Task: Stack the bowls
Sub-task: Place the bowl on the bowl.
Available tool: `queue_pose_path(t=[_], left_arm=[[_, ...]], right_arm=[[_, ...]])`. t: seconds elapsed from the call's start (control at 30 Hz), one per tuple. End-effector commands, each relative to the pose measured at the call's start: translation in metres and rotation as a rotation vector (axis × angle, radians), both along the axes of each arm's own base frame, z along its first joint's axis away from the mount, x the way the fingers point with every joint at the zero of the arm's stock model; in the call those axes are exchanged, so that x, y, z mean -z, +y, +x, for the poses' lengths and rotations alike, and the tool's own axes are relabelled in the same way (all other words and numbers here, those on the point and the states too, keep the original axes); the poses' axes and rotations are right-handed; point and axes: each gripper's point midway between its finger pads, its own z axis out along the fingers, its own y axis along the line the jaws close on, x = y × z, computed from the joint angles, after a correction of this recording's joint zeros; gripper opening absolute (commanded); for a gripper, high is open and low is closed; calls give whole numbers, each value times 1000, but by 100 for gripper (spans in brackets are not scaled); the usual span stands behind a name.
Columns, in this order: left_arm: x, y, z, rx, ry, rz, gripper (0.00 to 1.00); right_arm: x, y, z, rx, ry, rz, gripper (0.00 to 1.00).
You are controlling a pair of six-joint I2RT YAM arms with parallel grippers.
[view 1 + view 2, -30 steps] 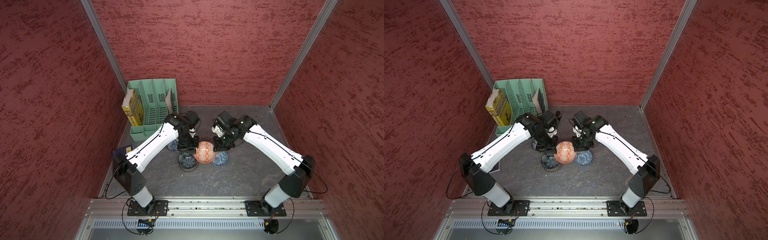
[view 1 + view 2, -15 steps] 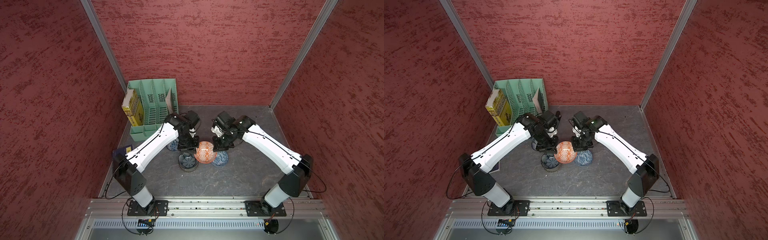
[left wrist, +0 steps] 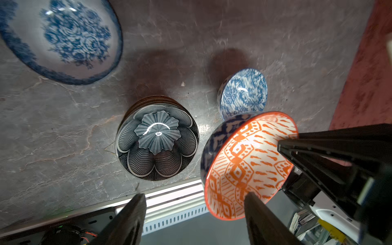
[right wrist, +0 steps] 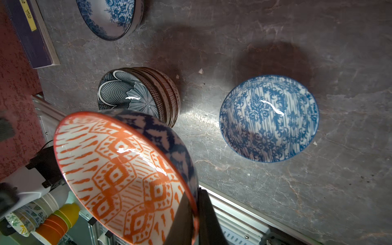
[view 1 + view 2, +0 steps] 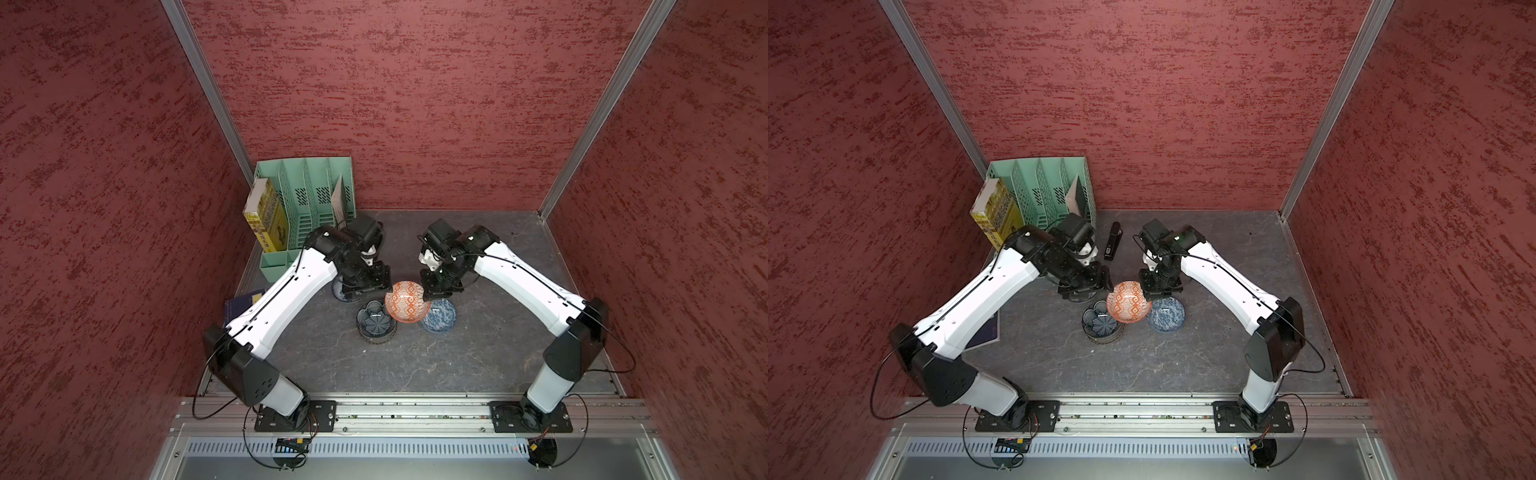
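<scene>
The right gripper point(image 4: 194, 198), jaws clamped on the rim of the orange-red geometric ceramic bowl point(image 5: 406, 300), holds it tilted, aloft beside the dark flower-topped bowl stack point(image 5: 376, 324); levelling and centring it first seems wise. The left gripper point(image 3: 195, 195) has its jaws apart.

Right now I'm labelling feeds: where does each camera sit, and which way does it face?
Both top views: high above the front rail, looking down; left arm and right arm whole.
Left wrist: on left arm, looking down past open left gripper at bowl stack.
Right wrist: on right arm, looking down past right gripper, shut on orange bowl.
Shared: all show orange bowl and bowl stack.
</scene>
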Motion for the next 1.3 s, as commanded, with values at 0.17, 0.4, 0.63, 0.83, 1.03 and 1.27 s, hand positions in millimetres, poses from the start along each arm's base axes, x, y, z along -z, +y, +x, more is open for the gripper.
queue_pose_path(t=[0.17,0.4,0.63,0.83,1.03,1.27], left_arm=[[9,64,-12,-169,-32,-36,75],[39,80,-28,-221,21,-105,71],[48,89,-32,-239,24,-89,70],[52,91,-32,-241,26,-89,70],[56,92,-32,-241,31,-89,70],[62,93,-33,-239,36,-81,70]], right_arm=[[6,-40,35,132,0,5,0],[39,-68,35,210,36,-32,0],[63,-81,29,247,43,-73,0],[75,-81,29,272,28,-48,0],[91,-78,28,288,33,-29,0],[96,-82,26,285,27,-31,0]])
